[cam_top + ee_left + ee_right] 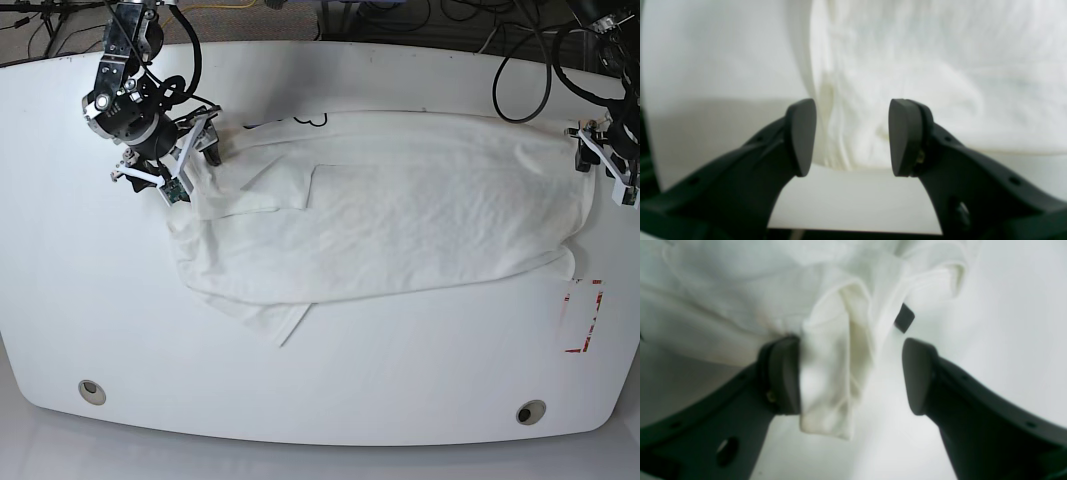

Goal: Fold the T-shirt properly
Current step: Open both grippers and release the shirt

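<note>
The white T-shirt lies spread, rumpled, across the table, with one corner folded under near the front. My right gripper is at its left end in the base view. In the right wrist view that gripper is open, and a hanging fold of the T-shirt rests against one finger. A small dark neck label shows beyond it. My left gripper is at the shirt's right end. It stands open, with the T-shirt's edge just ahead of the pads.
The white table has two round holes near its front edge. A red-marked rectangle sits at the front right. Cables trail over the back edge. Black marks show at the shirt's far edge.
</note>
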Controlling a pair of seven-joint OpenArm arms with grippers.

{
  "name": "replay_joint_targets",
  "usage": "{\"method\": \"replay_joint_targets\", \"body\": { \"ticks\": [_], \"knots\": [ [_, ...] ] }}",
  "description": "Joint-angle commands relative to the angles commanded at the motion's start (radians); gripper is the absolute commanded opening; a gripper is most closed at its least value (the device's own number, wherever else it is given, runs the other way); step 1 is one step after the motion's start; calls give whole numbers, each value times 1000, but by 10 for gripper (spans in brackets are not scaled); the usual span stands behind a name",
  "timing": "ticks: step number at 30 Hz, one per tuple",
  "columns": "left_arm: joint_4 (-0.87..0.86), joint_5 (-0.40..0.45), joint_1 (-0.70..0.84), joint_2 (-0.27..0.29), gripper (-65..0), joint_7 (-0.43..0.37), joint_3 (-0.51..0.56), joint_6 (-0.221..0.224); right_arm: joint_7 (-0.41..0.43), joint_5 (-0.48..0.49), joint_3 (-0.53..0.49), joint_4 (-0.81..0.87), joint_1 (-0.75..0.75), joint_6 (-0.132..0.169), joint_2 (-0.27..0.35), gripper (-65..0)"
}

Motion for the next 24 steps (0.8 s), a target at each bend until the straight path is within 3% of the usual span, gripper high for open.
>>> {"method": "replay_joint_targets", "body": {
  "ticks": [10, 24],
  "knots": [
    [21, 6, -80, 3, -324, 0, -3, 0, 0, -5, 100, -3, 52, 0, -48, -227],
    [17, 9, -184, -2, -324, 0, -43, 6, -5, -5, 100, -2, 92, 0, -44, -227]
  ]
}}
